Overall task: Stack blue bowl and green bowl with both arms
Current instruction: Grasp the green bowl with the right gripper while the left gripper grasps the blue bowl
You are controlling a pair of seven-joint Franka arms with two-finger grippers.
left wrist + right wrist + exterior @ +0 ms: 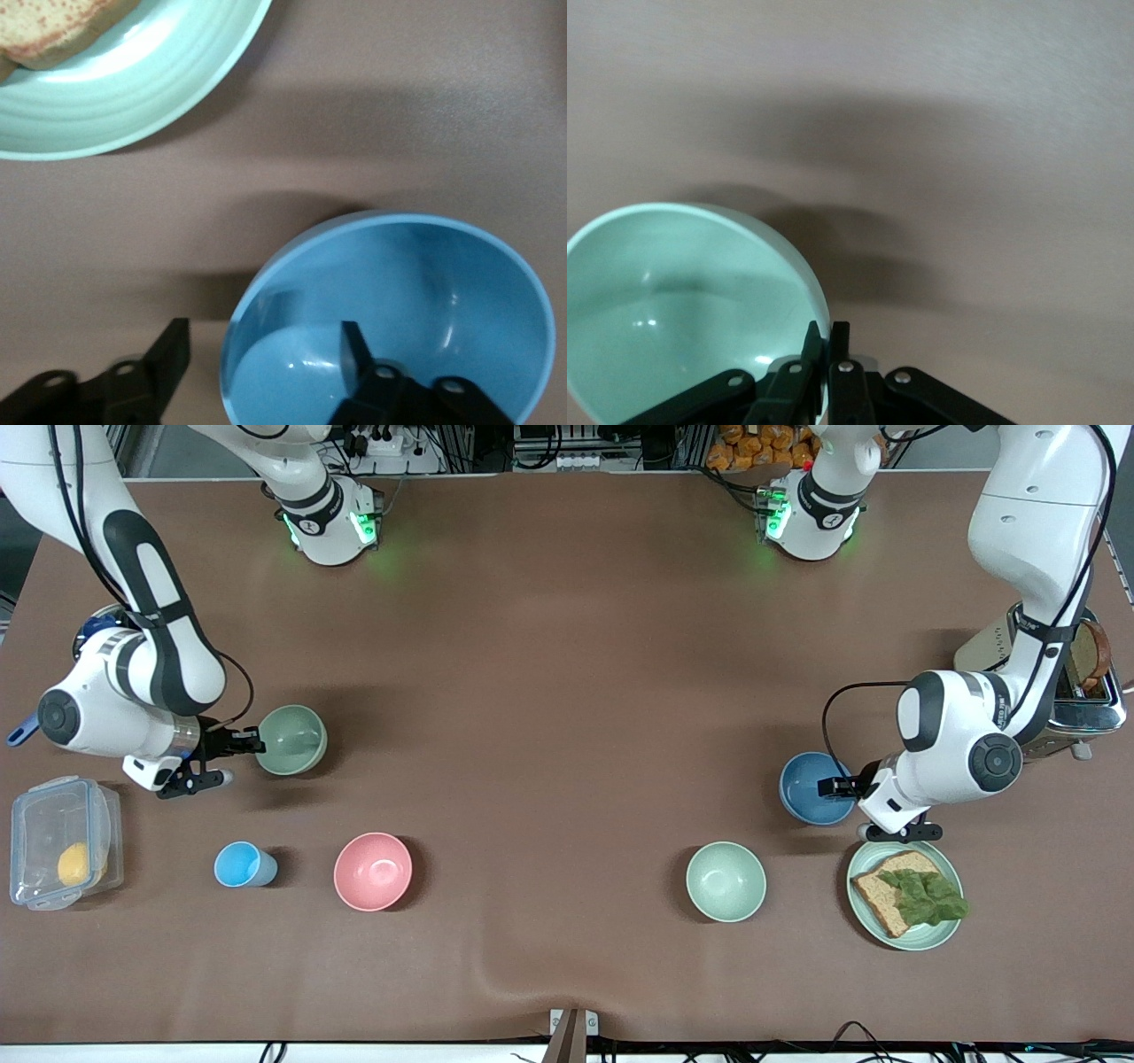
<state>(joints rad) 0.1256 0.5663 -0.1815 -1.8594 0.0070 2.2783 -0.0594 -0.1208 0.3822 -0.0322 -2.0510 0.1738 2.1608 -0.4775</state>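
Sage green bowl (pixel 291 739) sits at the middle left of the front view, toward the right arm's end of the table, and the right gripper (pixel 252 742) is pinched shut on its rim; in the right wrist view the two black fingers (pixel 839 354) meet on the bowl's wall with almost no gap between them. Toward the left arm's end, at the middle right of the front view, the blue bowl (pixel 815 788) rests on the brown table (pixel 567 646). The left gripper (pixel 842 786) straddles its rim with the jaws partly spread, one finger (pixel 356 347) inside the bowl and the other outside it, neither pressed against the wall as far as the left wrist view shows. Just nearer the camera than the blue bowl lies a mint-green plate (pixel 904 899) carrying bread topped with lettuce. Along the lower part of the front view stand a paler mint bowl (pixel 726 881), a pink bowl (pixel 373 872), a small light-blue cup (pixel 242 864) and a clear lidded container (pixel 62 855) holding something yellow. A toaster (pixel 1076 686) sits at the right edge, partly under the left arm
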